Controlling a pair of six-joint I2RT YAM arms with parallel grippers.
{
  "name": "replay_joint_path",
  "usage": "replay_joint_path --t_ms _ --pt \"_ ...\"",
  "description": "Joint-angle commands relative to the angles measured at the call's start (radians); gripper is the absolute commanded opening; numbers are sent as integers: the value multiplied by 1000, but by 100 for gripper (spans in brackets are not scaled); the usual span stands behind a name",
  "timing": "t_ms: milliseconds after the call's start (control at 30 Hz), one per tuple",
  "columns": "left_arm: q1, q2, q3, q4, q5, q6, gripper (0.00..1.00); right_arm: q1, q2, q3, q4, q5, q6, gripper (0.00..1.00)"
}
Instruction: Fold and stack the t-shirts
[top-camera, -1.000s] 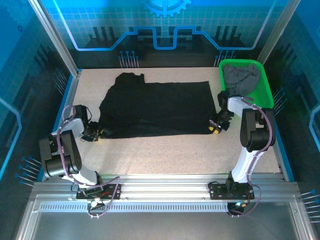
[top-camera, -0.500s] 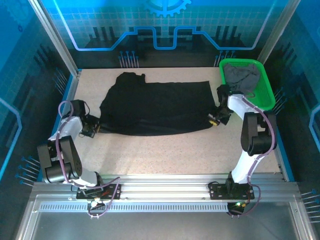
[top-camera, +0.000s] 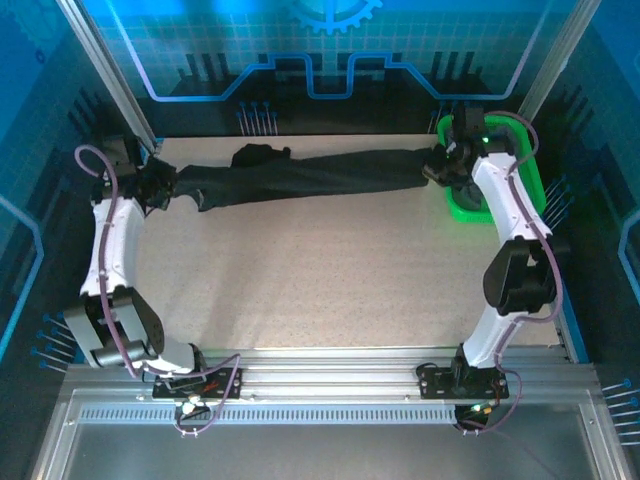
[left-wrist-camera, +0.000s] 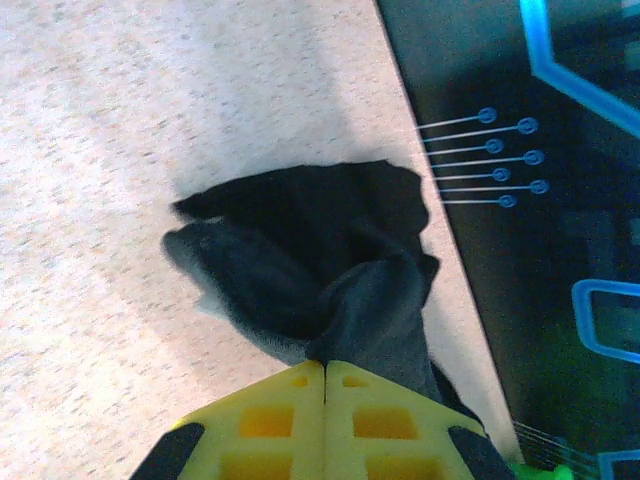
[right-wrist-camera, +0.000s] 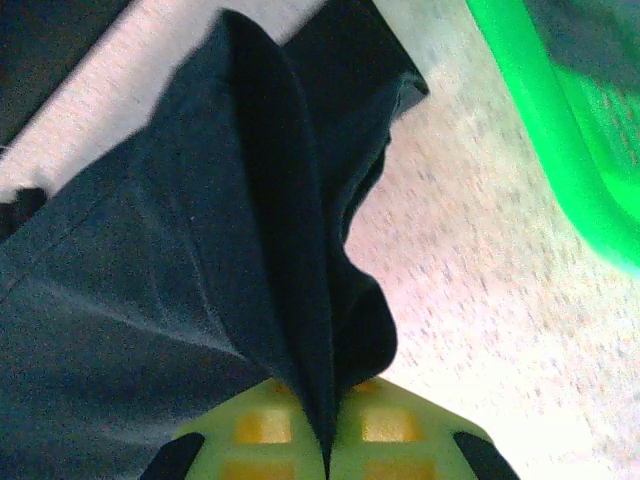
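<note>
The left gripper (top-camera: 163, 184) is clamped tight at the far left corner of the table, its two yellow pads (left-wrist-camera: 270, 420) pressed flat together. A bunched end of the black t-shirt (top-camera: 310, 170) is squeezed in the seam between them. Seen from the left wrist, the cloth (left-wrist-camera: 310, 250) spills out from the pads in soft, rounded folds and casts a shadow on the table just beyond it.

The right gripper (top-camera: 436, 168) is over at the far right, closed just as tightly on the other end of the same shirt. From its wrist, the fabric (right-wrist-camera: 200, 250) rises out of the yellow pads (right-wrist-camera: 390, 435) in one sharp vertical crease, with smooth dark panels falling away on either side.

Between the two grippers the shirt is drawn out into a long, narrow band along the far edge of the table. It looks matte and limp, and there is a crumpled lump near its left third.

The table (top-camera: 320, 270) is a pale, speckled, stone-like surface. Just beside the right gripper sits a bright green plastic basket (top-camera: 525, 175) with a smooth, rounded rim (right-wrist-camera: 560, 130). Some dark grey cloth (top-camera: 462, 190) lies in it, mostly hidden behind the arm.
</note>
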Motion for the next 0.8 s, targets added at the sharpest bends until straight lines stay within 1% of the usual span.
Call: replay_joint_path --t_ms 0,100,200,367,533,767 --pt "-1 -104 -165 -116 -58 14 0 -17 -92 -201 -32 4 36 0" --pt "-24 -185 -314 -152 -113 34 0 -19 -198 -397 -9 51 57 0" --pt "-56 -230 -430 -188 -169 83 0 -33 -277 -561 9 91 50 0" --pt "-86 -305 -596 -229 -214 138 0 -55 -302 -723 15 111 2 0" --pt "-89 -354 -713 -245 -211 108 0 -69 -301 -789 12 135 -12 0" --pt "-89 -360 -728 -260 -231 94 0 -85 -267 -789 -27 202 -13 0"
